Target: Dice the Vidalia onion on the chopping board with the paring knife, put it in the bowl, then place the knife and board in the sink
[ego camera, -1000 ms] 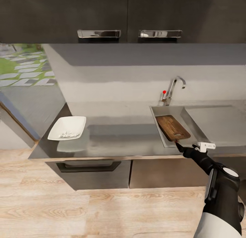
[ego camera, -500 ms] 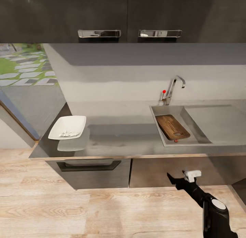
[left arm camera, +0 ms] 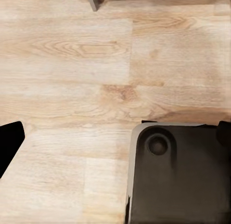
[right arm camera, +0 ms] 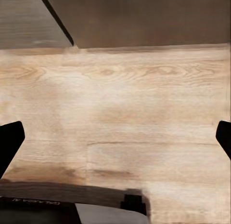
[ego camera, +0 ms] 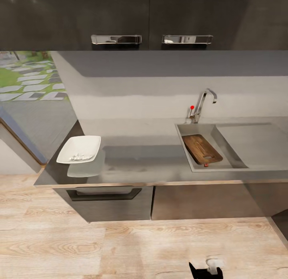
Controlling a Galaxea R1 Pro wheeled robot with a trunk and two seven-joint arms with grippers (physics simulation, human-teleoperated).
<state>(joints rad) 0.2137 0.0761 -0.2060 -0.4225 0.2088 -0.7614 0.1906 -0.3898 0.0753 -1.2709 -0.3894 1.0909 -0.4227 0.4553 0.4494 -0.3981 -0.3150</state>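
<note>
Head view: the right pincer (ego camera: 205,269) hung low over the wooden floor (ego camera: 120,247), below and well short of the surface (ego camera: 140,163); only its tips were visible at the frame edge. Well ahead of it and above, the chopping board (ego camera: 201,148) lay inside the sink (ego camera: 224,161), leaning on the basin's left wall. A small red spot at the board's near end was probably the paring knife (ego camera: 206,165) handle; the blade could not be made out. Far ahead and to the pincer's left, the bowl (ego camera: 79,149) sat on the surface with whitish onion bits (ego camera: 78,156) inside.

Left wrist view: the left pincer (left arm camera: 115,142) pointed at the floor, fingers spread wide, nothing between them; a dark robot part (left arm camera: 178,176) lay below.

Right wrist view: the right pincer's fingers stood wide apart and empty over the floor, with a cabinet base (right arm camera: 144,19) ahead.

Risk assessment: the task appeared complete. The leaning board could slide and shift the knife if the base bumped the cabinet.
</note>
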